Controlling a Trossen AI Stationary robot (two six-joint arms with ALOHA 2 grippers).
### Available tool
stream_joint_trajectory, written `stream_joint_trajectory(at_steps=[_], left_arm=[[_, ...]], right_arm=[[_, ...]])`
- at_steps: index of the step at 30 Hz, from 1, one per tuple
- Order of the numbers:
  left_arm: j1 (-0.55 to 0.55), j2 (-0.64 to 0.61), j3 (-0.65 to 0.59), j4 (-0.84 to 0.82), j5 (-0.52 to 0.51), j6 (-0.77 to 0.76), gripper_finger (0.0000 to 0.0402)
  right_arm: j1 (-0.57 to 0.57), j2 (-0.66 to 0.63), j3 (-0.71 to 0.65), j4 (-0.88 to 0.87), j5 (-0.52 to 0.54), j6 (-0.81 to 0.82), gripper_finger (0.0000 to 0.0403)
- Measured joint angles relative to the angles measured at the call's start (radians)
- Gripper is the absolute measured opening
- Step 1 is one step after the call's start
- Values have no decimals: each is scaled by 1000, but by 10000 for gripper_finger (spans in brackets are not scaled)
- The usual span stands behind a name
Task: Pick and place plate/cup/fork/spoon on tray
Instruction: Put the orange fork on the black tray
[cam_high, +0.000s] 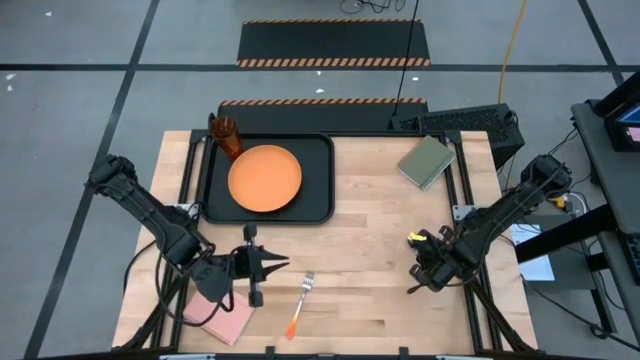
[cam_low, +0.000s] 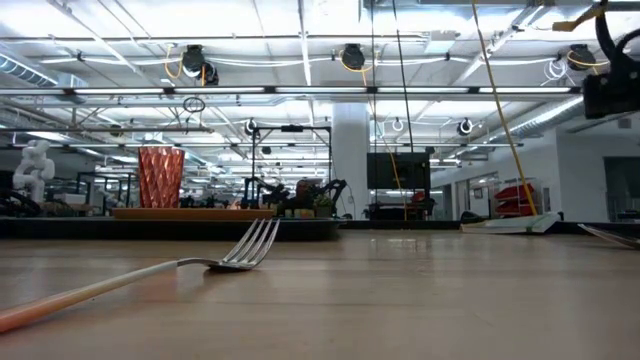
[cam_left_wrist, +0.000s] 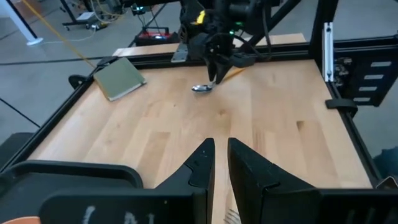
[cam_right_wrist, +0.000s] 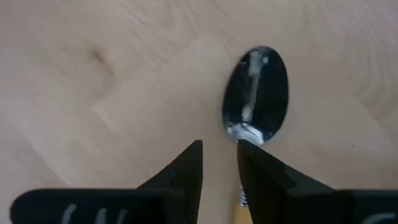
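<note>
One spoon (cam_right_wrist: 256, 93) lies just ahead of R gripper (cam_right_wrist: 219, 155), handle seen beside partly spread fingers; nothing pinched.

Bright overhead ceiling strip lights (cam_low: 300, 62), soft shadows; glare on rounded silver spoon bowl (cam_right_wrist: 256, 93) just beyond the right gripper's (cam_right_wrist: 219, 155) blurred fingertips.

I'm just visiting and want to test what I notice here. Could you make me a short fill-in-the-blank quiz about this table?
1. The orange plate lies on the black ____.
2. The cup stands in a ____ of that tray.
3. The fork lies on the bare ____.
4. The right hand is down over the ____.

Missing words: tray; corner; table; spoon
</note>
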Motion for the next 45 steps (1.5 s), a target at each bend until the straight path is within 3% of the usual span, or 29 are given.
stream_joint_trajectory(at_steps=[12,24,34,41,45], left_arm=[[-1,0,0,-1,1,10,49],[0,0,0,-9,1,10,49],[4,0,0,-10,1,35,49],[10,0,0,-8,8,25,49],[9,49,0,99,142,37,65]], right_arm=[[12,0,-56,-13,-17,4,128],[12,0,-61,-6,-95,59,130],[12,0,-15,7,-95,74,130],[12,0,92,41,-7,45,130],[11,0,106,141,46,-36,130]])
